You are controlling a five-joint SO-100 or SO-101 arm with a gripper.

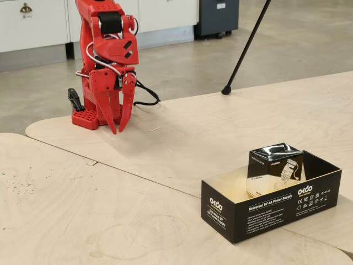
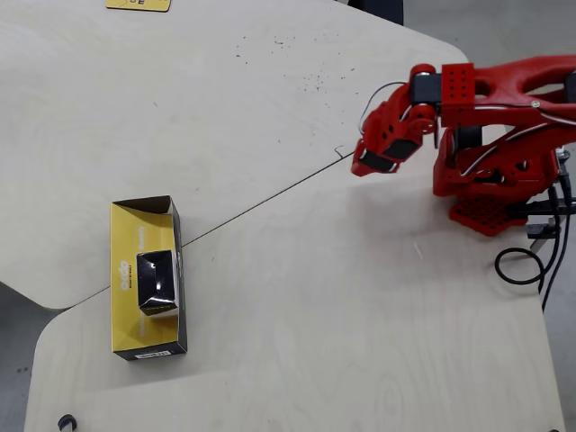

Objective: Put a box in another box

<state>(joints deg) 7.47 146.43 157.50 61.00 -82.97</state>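
Observation:
The small black-and-white carton point(image 1: 276, 165) stands upright inside the long black OKdo tray point(image 1: 265, 212), toward its right end in the fixed view. In the overhead view the carton point(image 2: 157, 281) sits in the middle of the tray point(image 2: 126, 333), against its right wall. My red gripper point(image 1: 118, 130) hangs folded, fingers pointing down at the table, right in front of the arm's base, far from the tray. Its fingers are together and hold nothing. The overhead view shows the gripper point(image 2: 369, 166) at the upper right.
A black pole point(image 1: 242, 51) leans down onto the table's far edge. A black cable point(image 2: 522, 266) loops beside the arm's base point(image 2: 490, 211). A seam between two table boards point(image 2: 261, 200) runs diagonally. A yellow item point(image 2: 137, 4) lies at the top edge.

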